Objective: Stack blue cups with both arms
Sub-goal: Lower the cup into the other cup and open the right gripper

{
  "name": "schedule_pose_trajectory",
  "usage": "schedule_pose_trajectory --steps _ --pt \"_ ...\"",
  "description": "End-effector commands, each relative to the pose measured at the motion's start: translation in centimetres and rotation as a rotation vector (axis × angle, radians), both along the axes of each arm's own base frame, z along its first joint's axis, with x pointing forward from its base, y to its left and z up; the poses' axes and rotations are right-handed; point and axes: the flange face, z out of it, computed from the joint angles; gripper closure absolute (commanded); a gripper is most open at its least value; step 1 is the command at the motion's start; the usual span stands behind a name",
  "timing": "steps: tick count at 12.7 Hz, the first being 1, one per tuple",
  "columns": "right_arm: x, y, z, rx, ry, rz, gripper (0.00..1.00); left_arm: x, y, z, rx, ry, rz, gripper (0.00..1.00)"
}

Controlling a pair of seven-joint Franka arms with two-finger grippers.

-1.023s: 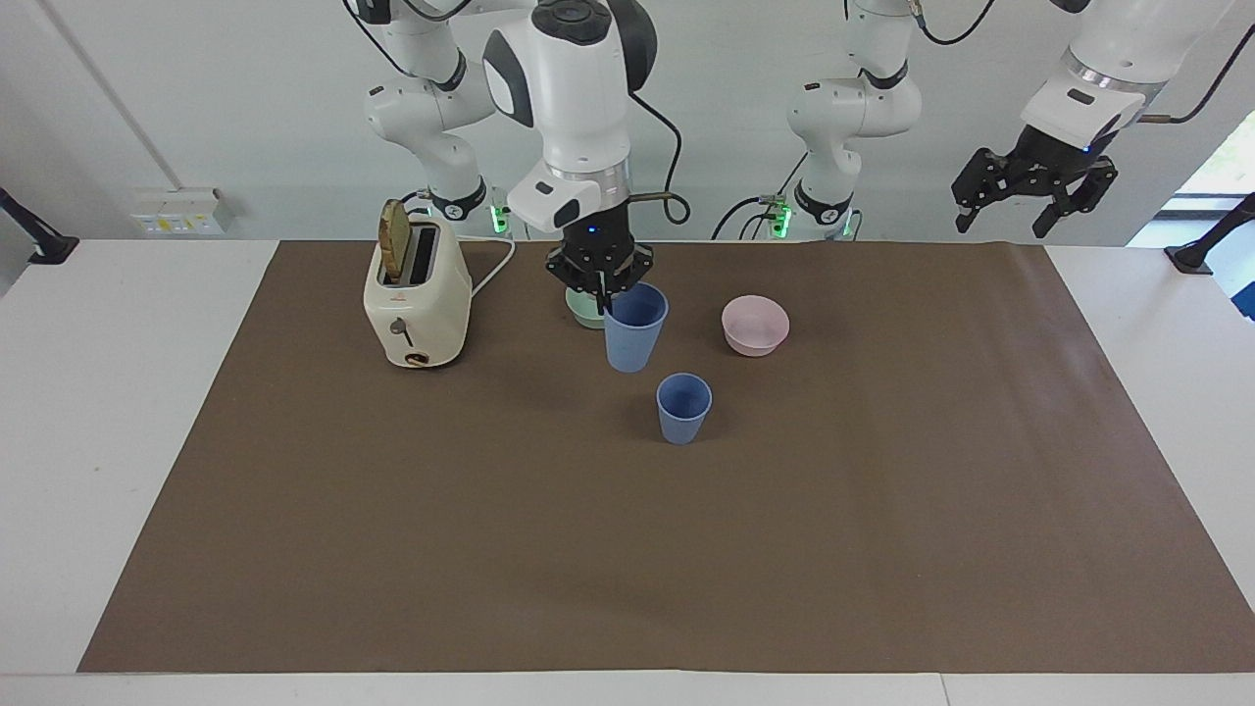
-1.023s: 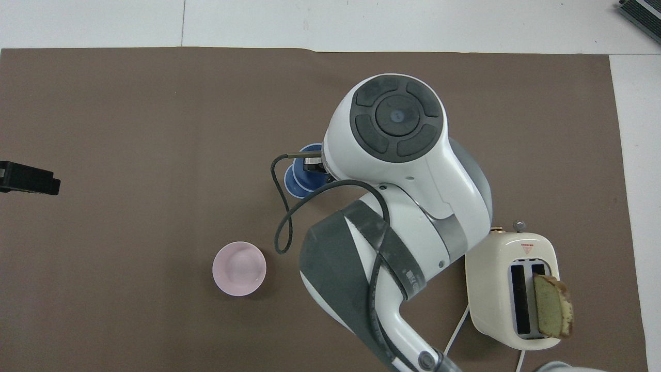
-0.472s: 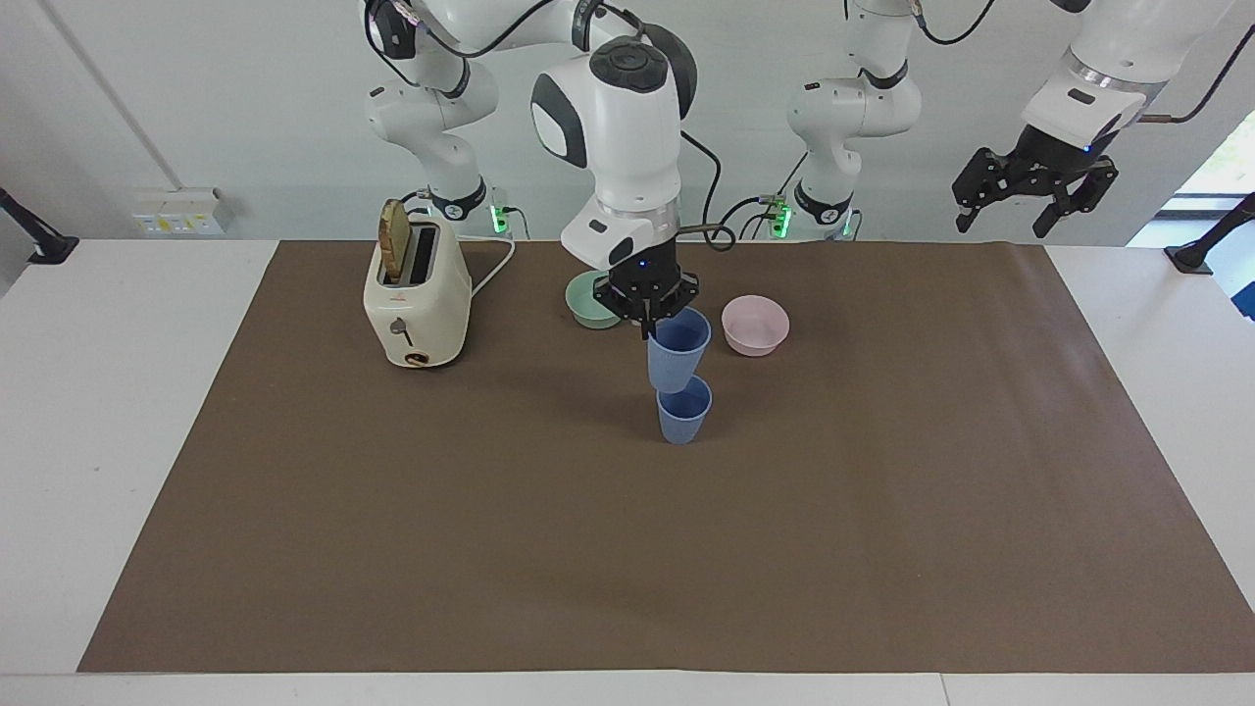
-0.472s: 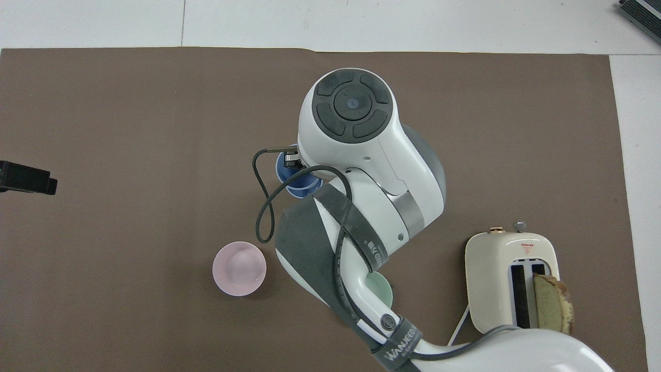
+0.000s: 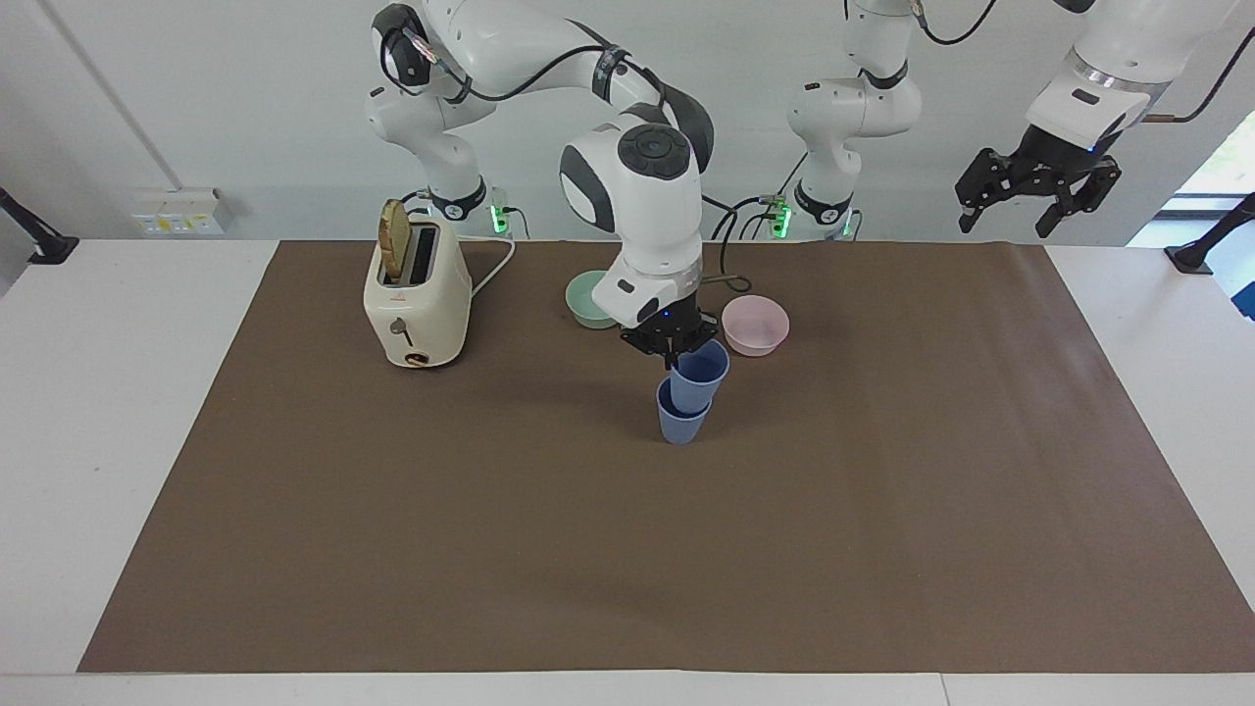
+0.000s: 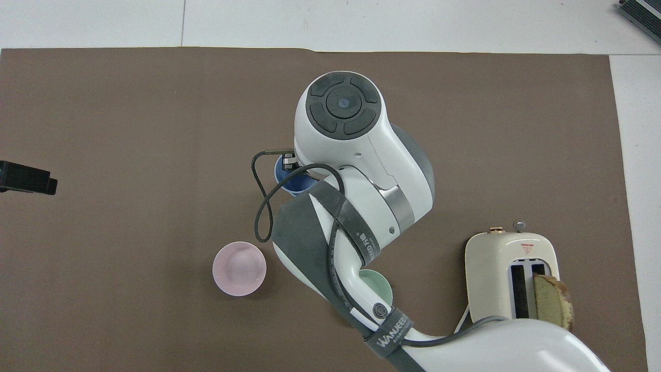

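My right gripper (image 5: pixel 675 359) is shut on the rim of a blue cup (image 5: pixel 699 376). It holds that cup tilted, with its base inside the mouth of the second blue cup (image 5: pixel 678 422), which stands upright mid-mat. In the overhead view the right arm covers most of both cups; only a blue edge (image 6: pixel 289 182) shows. My left gripper (image 5: pixel 1031 196) hangs open and empty, high over the left arm's end of the table, and waits; its black tip shows at the overhead view's edge (image 6: pixel 26 177).
A pale pink bowl (image 5: pixel 755 325) and a pale green bowl (image 5: pixel 590 297) sit on the brown mat (image 5: pixel 882 510), nearer to the robots than the cups. A cream toaster (image 5: pixel 416 295) with a slice of bread stands toward the right arm's end.
My right gripper carried the held blue cup from beside the green bowl to over the standing cup, then lowered it into that cup's mouth. The left arm stayed still.
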Motion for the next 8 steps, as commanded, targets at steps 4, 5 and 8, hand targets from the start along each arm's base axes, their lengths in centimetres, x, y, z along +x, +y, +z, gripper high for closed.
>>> schedule_pose_trajectory --steps 4,5,8 --pt "0.0 -2.1 -1.5 0.016 0.005 0.048 1.00 -0.3 0.2 0.0 -0.005 0.009 0.000 0.00" --pt "-0.1 -2.5 -1.9 0.018 -0.001 0.043 1.00 -0.3 0.2 0.0 -0.005 0.009 0.000 0.00" --pt "-0.8 -2.6 -2.9 0.050 -0.003 0.027 1.00 -0.3 0.2 0.0 -0.005 0.009 0.000 0.00"
